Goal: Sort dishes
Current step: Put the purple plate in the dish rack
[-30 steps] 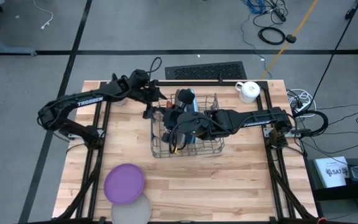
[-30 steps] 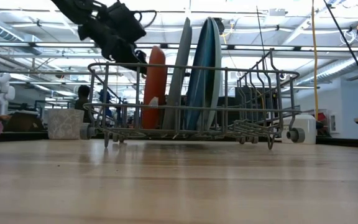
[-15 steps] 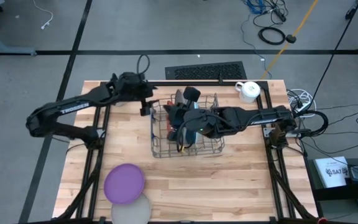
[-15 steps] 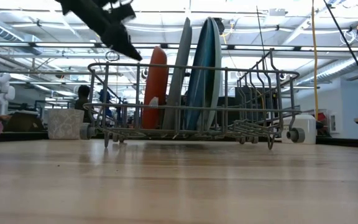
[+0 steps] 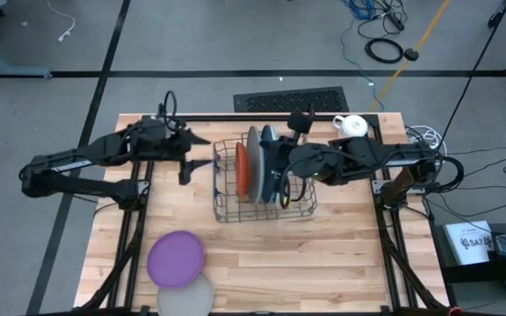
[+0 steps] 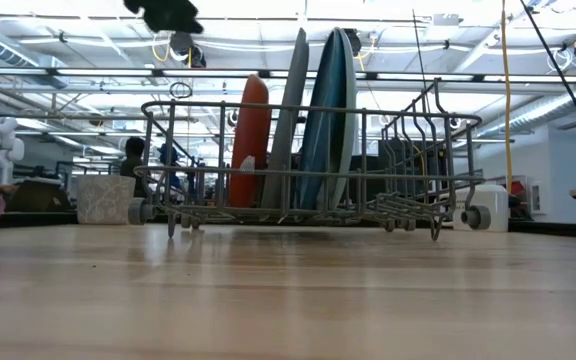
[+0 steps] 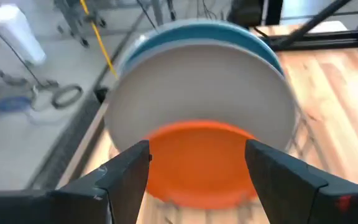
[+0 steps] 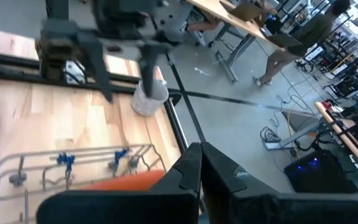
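A wire dish rack (image 5: 222, 211) stands mid-table with three plates on edge in its slots: orange (image 5: 241, 171), whitish-grey (image 5: 253, 158) and blue (image 5: 265, 140). The low view shows the same plates upright: orange (image 6: 250, 140), grey (image 6: 290, 120), blue (image 6: 328, 115). My left gripper (image 5: 187, 165) hangs open to the left of the rack, facing the orange plate (image 7: 197, 162) with nothing between its fingers. My right gripper (image 8: 201, 168) is shut above the rack's right half (image 5: 277, 174), touching nothing. A purple plate (image 5: 176, 259) and a whitish plate (image 5: 185, 297) lie flat near the front edge.
A white mug (image 5: 351, 128) stands at the far right corner. A grey mug (image 8: 149, 99) stands at the far left, behind my left arm. The right end of the rack (image 6: 418, 150) holds no plates. Bare wood lies in front of the rack.
My left gripper has drawn back from the rack toward the table's left edge and risen, still open. My right gripper has pulled back toward the right and up over the rack, still shut. The plates in the rack have stayed put.
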Available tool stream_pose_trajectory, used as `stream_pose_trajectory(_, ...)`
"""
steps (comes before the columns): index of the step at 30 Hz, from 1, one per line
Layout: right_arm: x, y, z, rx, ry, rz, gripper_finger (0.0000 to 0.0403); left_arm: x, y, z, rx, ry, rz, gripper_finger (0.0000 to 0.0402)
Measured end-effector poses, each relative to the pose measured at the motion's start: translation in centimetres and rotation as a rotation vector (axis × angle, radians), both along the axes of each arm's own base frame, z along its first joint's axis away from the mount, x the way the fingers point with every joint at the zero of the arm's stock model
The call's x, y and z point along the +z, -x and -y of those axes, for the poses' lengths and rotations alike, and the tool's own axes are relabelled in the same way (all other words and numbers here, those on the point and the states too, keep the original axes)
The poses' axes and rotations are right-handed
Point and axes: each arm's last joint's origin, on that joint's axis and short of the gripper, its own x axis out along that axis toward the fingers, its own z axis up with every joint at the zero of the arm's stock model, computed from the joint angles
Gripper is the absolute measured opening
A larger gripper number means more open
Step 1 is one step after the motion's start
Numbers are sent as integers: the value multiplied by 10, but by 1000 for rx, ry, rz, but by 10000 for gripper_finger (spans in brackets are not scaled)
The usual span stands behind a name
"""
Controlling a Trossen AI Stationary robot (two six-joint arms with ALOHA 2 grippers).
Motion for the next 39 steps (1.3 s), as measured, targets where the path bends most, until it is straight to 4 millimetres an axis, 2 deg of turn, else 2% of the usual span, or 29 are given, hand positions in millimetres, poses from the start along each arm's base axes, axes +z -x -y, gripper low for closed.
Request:
stream_pose_trajectory(6, 3, 13, 3, -1, 7, -40, 0, -12, 13, 13, 102, 189, -130, 265)
stream_pose_trajectory(14, 0, 16, 4, -1, 22, -94, 0, -30, 14, 44, -126, 470, -368, 265)
stream_pose_trajectory(17, -1, 16, 4, -3, 19, -98, 0, -40, 9, 56, -152, 516, -438, 265)
stream_pose_trajectory(26, -1, 16, 4, -6, 3, -96, 0, -116, -17, 88, -152, 443, -817, 265)
stream_pose_trajectory(31, -3, 18, 4, -8, 2, -116, 0, -151, -31, 103, -221, 352, -976, 265)
stream_pose_trajectory(39, -6, 20, 1, -17, -21, -125, 0, -184, -49, 124, -373, 372, -1058, 265)
